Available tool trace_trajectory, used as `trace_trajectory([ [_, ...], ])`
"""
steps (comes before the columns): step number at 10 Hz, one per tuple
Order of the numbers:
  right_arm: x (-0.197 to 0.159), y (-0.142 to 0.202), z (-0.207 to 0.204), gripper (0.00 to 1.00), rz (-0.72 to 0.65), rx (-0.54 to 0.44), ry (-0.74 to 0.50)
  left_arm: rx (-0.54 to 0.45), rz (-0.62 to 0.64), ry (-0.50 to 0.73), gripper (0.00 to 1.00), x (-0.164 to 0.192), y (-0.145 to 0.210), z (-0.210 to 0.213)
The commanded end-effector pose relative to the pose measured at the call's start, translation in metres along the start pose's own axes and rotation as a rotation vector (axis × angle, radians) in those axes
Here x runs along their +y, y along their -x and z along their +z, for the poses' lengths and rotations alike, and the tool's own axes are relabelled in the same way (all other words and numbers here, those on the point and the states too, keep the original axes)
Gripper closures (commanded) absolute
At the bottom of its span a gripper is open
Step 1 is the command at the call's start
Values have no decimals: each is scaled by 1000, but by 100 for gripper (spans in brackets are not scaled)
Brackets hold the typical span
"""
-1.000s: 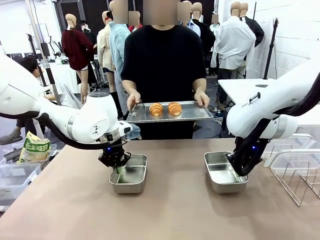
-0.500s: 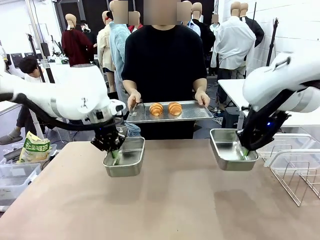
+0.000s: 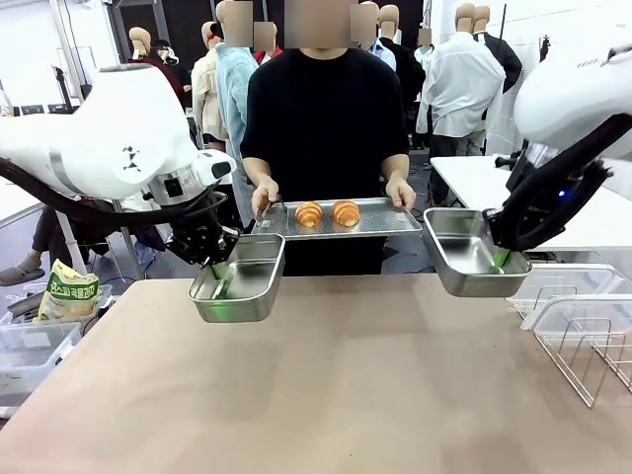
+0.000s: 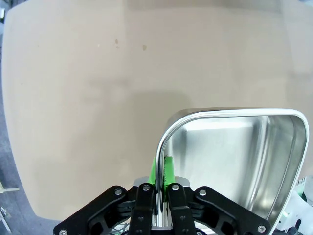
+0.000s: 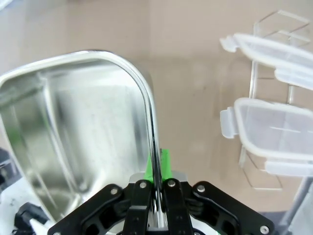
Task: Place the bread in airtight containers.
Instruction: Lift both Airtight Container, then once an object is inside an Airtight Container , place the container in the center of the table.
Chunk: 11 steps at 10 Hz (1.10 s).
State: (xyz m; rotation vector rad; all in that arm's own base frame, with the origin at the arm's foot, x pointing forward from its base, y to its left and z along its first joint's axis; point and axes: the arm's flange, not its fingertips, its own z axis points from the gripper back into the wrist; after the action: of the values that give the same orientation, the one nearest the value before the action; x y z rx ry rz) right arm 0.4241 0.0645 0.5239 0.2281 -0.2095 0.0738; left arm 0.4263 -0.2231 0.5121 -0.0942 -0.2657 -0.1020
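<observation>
Tubs (image 3: 247, 276) (image 3: 462, 259) lifted, perhaps tilted; left claw (image 4: 161, 170), right claw (image 5: 157, 167) pinch them.

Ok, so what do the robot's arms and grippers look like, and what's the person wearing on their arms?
The left arm and right arm are glossy white with rounded joints and black cables slung beneath. The left gripper and right gripper are black, with silver screw heads and green pads. The person's sleeves are short and black.

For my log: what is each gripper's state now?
Left gripper: shut on the left steel container.
Right gripper: shut on the right steel container.
</observation>
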Motion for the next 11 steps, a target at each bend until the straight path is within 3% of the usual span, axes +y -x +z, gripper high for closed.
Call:
trace_trajectory([
  [1, 7, 4, 17, 100, 32, 2, 18, -2, -20, 23, 100, 3, 12, 10],
  [4, 8, 6, 19, 100, 24, -12, 7, -63, 14, 10, 100, 9, 18, 14],
  [5, 8, 6, 19, 100, 24, -12, 7, -15, -14, -4, 100, -3, 11, 12],
  [11, 8, 6, 19, 100, 24, -12, 7, -15, -14, -4, 100, -3, 11, 12],
])
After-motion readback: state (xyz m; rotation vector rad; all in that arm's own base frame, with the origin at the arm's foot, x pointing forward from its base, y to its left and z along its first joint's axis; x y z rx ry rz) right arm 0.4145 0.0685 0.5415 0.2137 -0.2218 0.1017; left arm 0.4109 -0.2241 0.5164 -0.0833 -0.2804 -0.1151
